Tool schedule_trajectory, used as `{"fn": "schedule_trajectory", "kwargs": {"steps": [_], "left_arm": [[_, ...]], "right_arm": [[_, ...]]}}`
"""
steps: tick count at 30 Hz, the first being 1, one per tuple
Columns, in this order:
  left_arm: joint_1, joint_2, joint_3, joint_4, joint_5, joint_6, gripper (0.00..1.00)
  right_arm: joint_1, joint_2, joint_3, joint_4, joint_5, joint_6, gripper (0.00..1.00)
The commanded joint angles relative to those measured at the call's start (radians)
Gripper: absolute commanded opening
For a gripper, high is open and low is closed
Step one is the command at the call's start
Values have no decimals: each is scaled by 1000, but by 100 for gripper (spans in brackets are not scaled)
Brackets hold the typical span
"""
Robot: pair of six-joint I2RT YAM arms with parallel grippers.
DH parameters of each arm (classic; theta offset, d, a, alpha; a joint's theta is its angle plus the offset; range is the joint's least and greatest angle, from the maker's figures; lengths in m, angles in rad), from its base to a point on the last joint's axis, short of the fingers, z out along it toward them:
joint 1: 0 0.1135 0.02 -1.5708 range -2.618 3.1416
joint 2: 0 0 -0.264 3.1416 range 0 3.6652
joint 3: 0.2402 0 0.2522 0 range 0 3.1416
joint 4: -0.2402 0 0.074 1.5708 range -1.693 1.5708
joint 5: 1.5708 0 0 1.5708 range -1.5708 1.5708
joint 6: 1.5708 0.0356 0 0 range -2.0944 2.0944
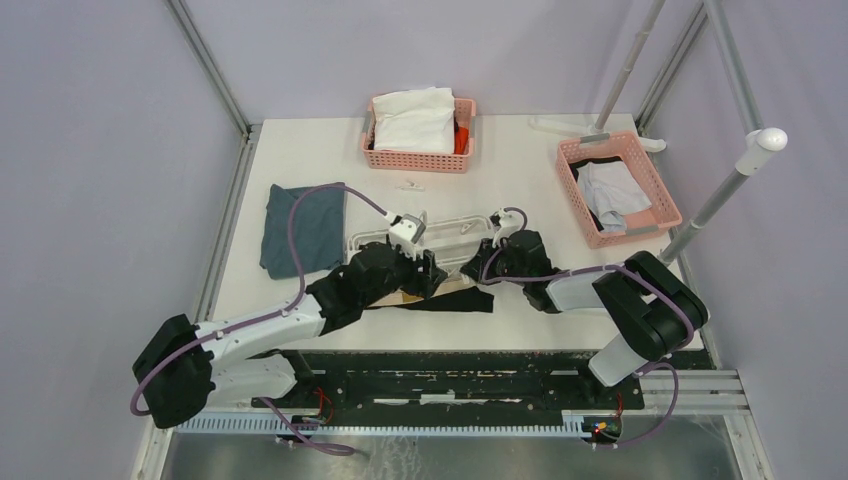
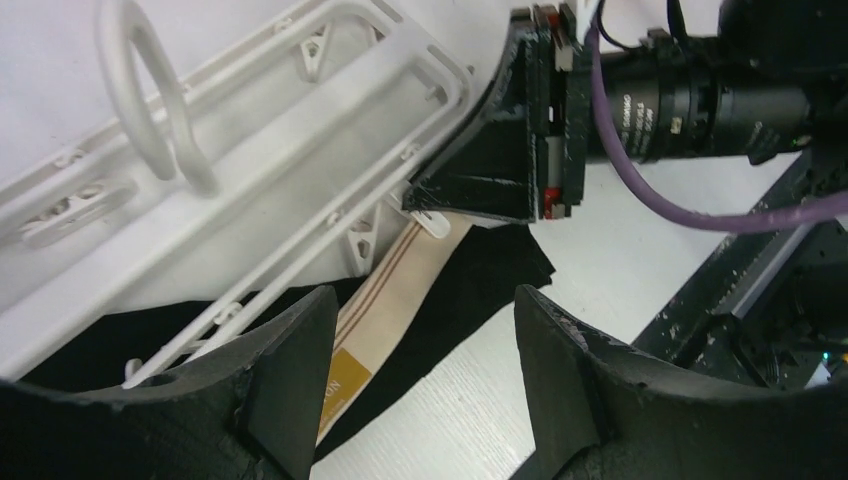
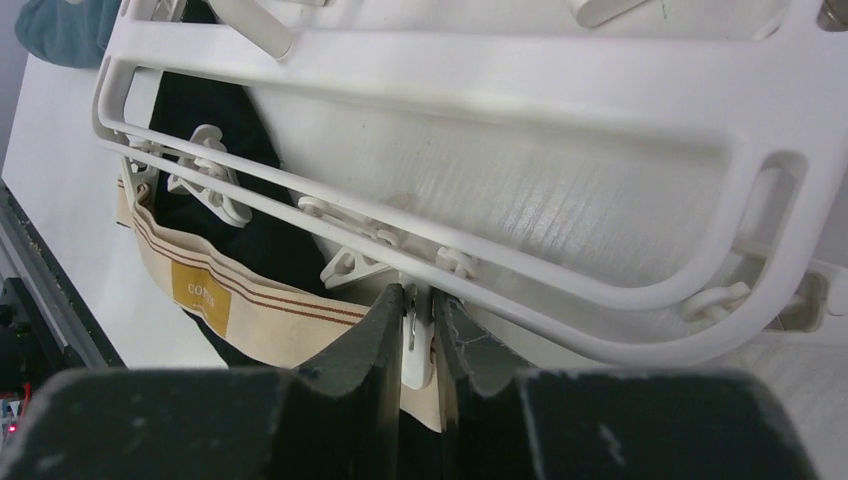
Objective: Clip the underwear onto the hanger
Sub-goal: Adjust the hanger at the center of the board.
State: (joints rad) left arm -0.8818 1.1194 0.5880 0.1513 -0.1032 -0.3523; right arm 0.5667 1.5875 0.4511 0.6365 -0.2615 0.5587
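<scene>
Right wrist view is showing the right pincer [image 3: 417, 300] clenching on one small white dangling clip [image 3: 413, 350] at the near rail of the white plastic rectangular-frame hanger [image 3: 450, 60]. Its fingers are almost touching, with only the clip between them. The clip is sitting right over the beige striped waistband [image 3: 260, 300] of the black soft-fabric underwear [image 3: 200, 100], but whether the band is lying inside the clip's mouth cannot be told from here. The clip at that rail's far left end is already holding the waistband; the ones between are hanging free, holding nothing.

In the left wrist view the left pincer [image 2: 425, 300] is hovering released, fingers wide apart, above the waistband just near of the hanger's corner and gripping nothing. In the top external view the hanger is lying flat at the middle of the white counter [image 1: 300, 160]. The underwear is spreading out from under its near edge, between the two arms.

Judging by this, the task is standing at a further fastening. The garment is lined up with the rail, but only the clip at the left end is visibly biting it yet. Pinching the right pincer's clip open, feeding the band in and fastening further clips are probably remaining.
</scene>
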Motion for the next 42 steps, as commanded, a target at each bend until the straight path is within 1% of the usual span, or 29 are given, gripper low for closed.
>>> {"fn": "schedule_trajectory", "kwargs": {"steps": [1,6,11,17,22,24,26,27,28,31,33,35,37,40,42], "left_arm": [[-42,9,-10,14,-38,52,71],[-48,14,-31,28,-28,54,71],[-47,74,-19,63,49,111,72],[-46,181,35,76,139,190,72],[-44,195,6,166,175,231,73],[-44,192,6,166,161,226,73],[-42,175,-3,165,146,217,73],[-42,161,-9,165,138,214,73],[-43,148,-18,166,127,208,73],[-42,106,-46,172,84,188,73],[-43,81,-64,175,49,170,73],[-43,61,-77,173,-1,141,73],[-43,42,-83,166,-49,114,73],[-42,11,-89,160,-90,79,73],[-42,-9,-98,160,-101,65,73]], "right_arm": [[-3,-31,2,76,8,-16,21],[-3,-63,1,67,14,-18,12],[-2,-126,-18,99,5,-14,4],[-3,-192,-39,119,-22,-55,1],[-4,-189,-49,145,-51,-55,0],[-4,-199,-43,100,-39,-54,4],[-4,-232,-44,27,-2,-57,12],[-3,-256,-38,-38,26,-61,20],[-4,-278,-21,-121,51,-75,25],[-2,-334,21,-310,111,-114,34],[5,-363,43,-410,158,-134,37],[32,-365,68,-464,204,-146,40],[75,-353,85,-481,258,-149,44],[135,-301,115,-483,337,-145,44],[153,-272,131,-478,404,-132,44]]}}
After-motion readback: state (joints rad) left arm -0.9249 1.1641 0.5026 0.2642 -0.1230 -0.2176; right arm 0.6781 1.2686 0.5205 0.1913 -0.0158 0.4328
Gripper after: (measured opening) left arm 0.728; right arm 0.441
